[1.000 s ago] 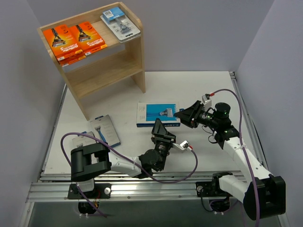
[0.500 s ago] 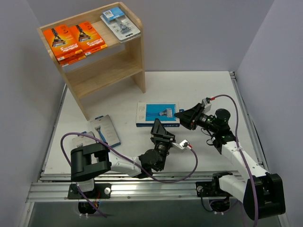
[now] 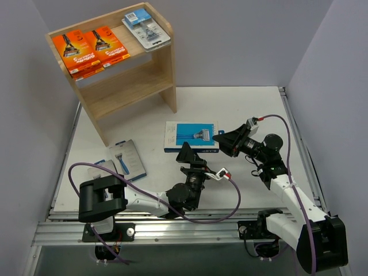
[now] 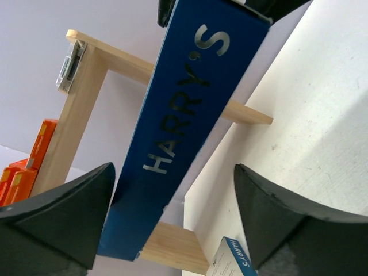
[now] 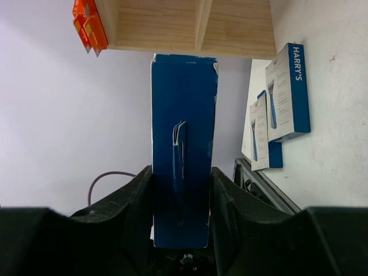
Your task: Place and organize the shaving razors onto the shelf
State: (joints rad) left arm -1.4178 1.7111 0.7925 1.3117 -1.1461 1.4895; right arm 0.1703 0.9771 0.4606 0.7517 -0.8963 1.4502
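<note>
1. The shelf [image 3: 129, 86] stands at eleven o'clock on the table [image 3: 247, 109], with orange packs [image 3: 92, 49] and a blister pack [image 3: 146, 29] lying on its top.
2. The blue razor box [image 3: 191, 137] is held near the table's centre. It looks like light, stiff card with slick faces, best pinched across its narrow edges.
3. Two more boxes [image 3: 127, 158] lie flat at eight o'clock.
4. The right gripper [image 3: 221, 141], at three o'clock of the box, clamps its end.
5. The left gripper [image 3: 187, 154], at six o'clock, gapes wide around the box, clear of it.
</note>
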